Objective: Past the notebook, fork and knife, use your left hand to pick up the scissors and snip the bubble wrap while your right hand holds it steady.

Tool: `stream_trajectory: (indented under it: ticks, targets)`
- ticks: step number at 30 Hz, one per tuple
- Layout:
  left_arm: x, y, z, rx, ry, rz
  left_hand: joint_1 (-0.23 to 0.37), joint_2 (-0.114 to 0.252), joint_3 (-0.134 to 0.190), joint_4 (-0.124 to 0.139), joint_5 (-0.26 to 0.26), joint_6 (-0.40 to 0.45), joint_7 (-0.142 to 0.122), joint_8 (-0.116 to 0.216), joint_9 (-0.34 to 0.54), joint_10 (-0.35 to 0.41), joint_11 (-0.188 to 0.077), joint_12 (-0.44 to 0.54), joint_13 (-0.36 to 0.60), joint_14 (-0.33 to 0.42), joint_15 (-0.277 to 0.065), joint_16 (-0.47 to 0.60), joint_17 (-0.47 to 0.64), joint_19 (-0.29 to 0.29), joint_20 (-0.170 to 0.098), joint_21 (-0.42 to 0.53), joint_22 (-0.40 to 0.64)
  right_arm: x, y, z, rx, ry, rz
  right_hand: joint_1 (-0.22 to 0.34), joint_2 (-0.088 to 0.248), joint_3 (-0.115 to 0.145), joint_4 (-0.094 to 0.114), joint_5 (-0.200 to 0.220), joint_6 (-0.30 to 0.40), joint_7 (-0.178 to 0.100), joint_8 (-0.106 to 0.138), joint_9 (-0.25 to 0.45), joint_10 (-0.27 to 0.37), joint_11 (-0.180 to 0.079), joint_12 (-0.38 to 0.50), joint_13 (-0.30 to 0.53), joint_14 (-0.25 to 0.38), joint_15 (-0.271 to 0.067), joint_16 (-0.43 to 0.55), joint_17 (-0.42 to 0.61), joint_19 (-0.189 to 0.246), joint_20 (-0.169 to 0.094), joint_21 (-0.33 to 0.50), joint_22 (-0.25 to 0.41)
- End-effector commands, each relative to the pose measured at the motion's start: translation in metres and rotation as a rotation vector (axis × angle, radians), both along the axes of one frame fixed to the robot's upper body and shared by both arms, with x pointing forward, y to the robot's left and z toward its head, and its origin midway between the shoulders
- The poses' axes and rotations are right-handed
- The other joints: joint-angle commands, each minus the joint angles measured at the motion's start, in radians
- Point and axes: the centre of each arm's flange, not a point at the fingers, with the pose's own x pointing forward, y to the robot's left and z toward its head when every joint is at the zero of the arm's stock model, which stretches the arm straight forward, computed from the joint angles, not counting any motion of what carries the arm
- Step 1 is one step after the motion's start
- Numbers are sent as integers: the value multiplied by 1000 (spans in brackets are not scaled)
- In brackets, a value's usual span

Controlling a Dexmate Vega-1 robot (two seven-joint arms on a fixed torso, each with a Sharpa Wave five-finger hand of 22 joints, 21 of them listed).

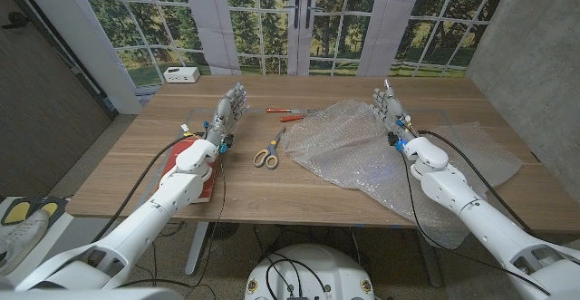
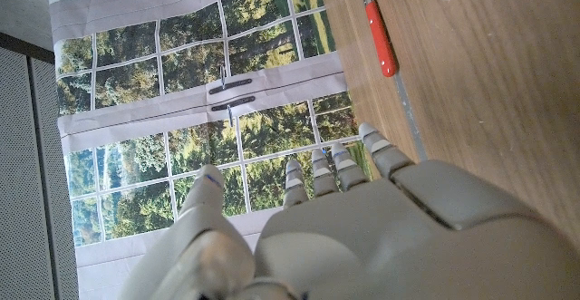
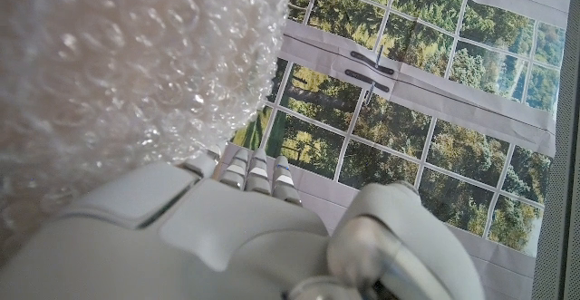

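Observation:
The scissors (image 1: 268, 150), yellow-handled, lie on the table just left of the sheet of bubble wrap (image 1: 349, 146). My left hand (image 1: 228, 110) is held level, pointing forward, a little to their far left, fingers apart and holding nothing; its palm (image 2: 362, 232) is in the left wrist view. My right hand (image 1: 390, 110) is held level, pointing forward, at the wrap's far right part, fingers straight and empty. In the right wrist view that hand (image 3: 236, 237) sits close beside the bubble wrap (image 3: 118, 64). I cannot tell whether it touches the wrap.
Two red-handled utensils (image 1: 288, 112) lie at the far middle; one (image 2: 381, 35) is beyond my left fingers. A red notebook (image 1: 190, 159) lies under my left forearm. A white box (image 1: 181, 74) sits at the far left corner. Bubble wrap (image 1: 453, 223) hangs over the front right edge.

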Motion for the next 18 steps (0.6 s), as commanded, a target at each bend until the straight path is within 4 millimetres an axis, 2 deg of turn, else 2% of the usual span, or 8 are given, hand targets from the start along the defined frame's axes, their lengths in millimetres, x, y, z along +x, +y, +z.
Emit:
stream_trajectory:
  ticks: [1,11,16,18]
  targets:
    - [-3,-4,-4,19,-7,-6,9,-1,7,3,7,1,-7,6,5,10,-3,5,1,7,-2,5,4,9,0,7,1,-6,-1,-9,6,22,-1,7,-1,-8,1,6,1,9,4,4,1,10,7,5,-8,-1,4,2,7,1,5,3]
    - [-6,-3,-4,23,-18,-3,9,0,8,4,7,2,-7,6,6,9,-1,5,1,8,-2,5,4,10,1,7,1,-9,1,-8,-5,13,-2,8,0,-8,1,6,1,9,5,4,0,8,7,6,-8,-1,4,2,6,1,5,3]
    - [-11,0,-1,71,-74,69,9,0,8,4,7,7,-9,7,6,14,-5,7,1,9,-5,6,4,12,0,7,1,-10,1,-6,-15,14,-9,8,0,-8,1,5,0,9,4,4,1,8,7,6,-8,-2,4,2,5,2,5,3]
    - [-13,1,2,86,-91,76,11,0,8,3,7,17,-11,10,6,25,-12,11,1,20,-11,9,3,23,-4,11,1,-11,1,-5,-18,16,-14,9,0,-8,0,4,3,14,6,4,0,8,7,6,-1,3,7,1,19,-10,10,3]
